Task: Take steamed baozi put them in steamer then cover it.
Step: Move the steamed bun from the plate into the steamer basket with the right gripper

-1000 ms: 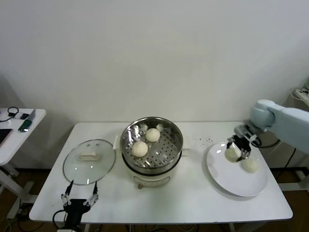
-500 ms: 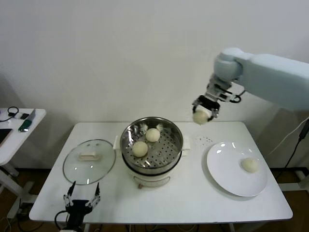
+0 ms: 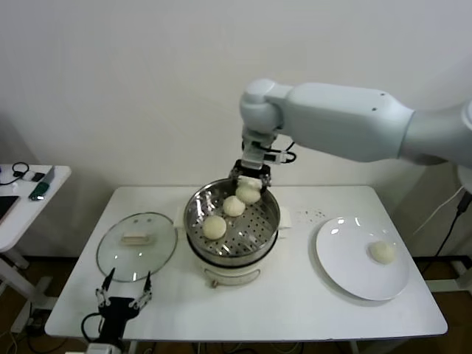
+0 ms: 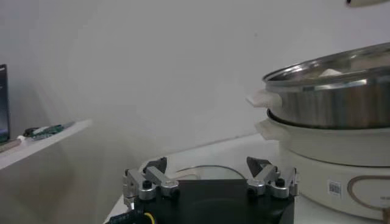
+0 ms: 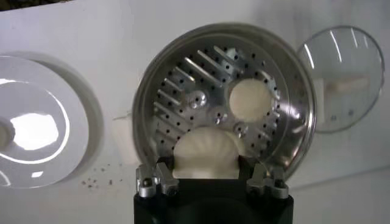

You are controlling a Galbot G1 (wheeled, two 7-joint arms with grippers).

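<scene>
I found the right gripper (image 3: 251, 180) over the rear of the steamer (image 3: 270, 221), fingers (image 5: 259, 173) closed on either side of one steamed baozi (image 3: 248, 193); from the right wrist view the bun (image 5: 207, 153) sat between the fingers, low over the perforated tray (image 5: 183, 91). I couldn't tell whether it touched the tray. Two more baozi lay on the tray, one near centre (image 3: 234, 206), one toward the front-left (image 3: 214, 226). The fourth baozi (image 3: 381, 251) was on the white plate (image 3: 346, 258), robot's right, well apart from the steamer. Glass lid (image 3: 136, 246) lay flat on the table (image 3: 295, 302), left of the steamer. Left gripper (image 3: 123, 301) hung at the table's front-left edge, jaws spread wide, holding nothing.
</scene>
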